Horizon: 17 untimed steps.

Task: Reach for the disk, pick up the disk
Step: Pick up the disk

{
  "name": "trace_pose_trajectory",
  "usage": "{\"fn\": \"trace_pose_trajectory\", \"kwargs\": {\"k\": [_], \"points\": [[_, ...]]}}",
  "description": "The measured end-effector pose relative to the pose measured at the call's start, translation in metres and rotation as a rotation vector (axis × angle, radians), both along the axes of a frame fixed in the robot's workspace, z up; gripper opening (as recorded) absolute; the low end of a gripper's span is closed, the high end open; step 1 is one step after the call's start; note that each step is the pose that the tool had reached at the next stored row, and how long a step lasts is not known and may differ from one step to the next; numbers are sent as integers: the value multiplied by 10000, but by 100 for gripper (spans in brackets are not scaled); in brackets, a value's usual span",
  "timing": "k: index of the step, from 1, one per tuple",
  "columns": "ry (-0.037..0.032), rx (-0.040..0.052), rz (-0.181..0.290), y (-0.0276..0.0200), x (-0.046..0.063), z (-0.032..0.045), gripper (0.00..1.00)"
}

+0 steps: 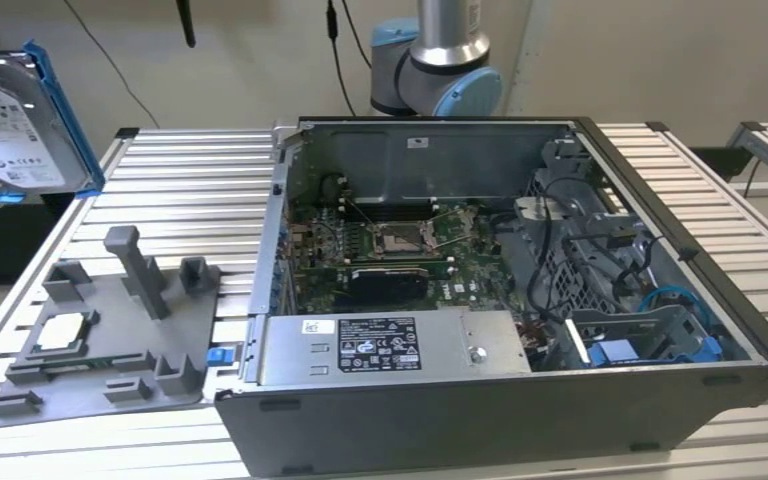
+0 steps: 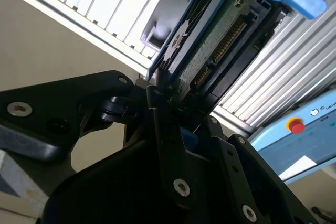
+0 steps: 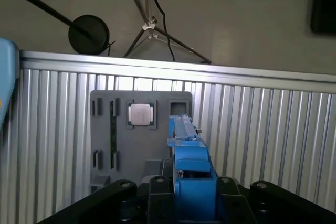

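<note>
Right, the slatted bench (image 1: 184, 170) carries the open computer case (image 1: 491, 420), with the arm's (image 1: 438, 60) base upright behind it. At the exterior view's left, the disk (image 1: 17, 125) hangs raised and upright, the gripper (image 2: 168, 90) clamped on its end.

A slatted aluminium table (image 3: 262, 114) spreads beneath the claw (image 3: 191, 182); past its edge, a beige floor (image 3: 236, 19) bears a tripod (image 3: 157, 30) and a round black stand base (image 3: 88, 34).

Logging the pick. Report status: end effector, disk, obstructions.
End effector shut on the disk. Disk held in the air at the exterior view's left, apart from the grey fixture. Open computer case stands well aside.
</note>
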State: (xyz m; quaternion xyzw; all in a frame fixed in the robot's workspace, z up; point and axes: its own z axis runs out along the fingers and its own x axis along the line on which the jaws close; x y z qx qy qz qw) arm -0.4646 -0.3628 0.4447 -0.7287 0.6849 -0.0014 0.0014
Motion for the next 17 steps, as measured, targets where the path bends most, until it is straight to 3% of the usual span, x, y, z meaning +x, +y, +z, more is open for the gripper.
{"fn": "trace_pose_trajectory", "kwargs": {"k": [6,17], "points": [[0,0,-1,0,0,121,0],[-48,5,-1,1,2,126,0]]}}
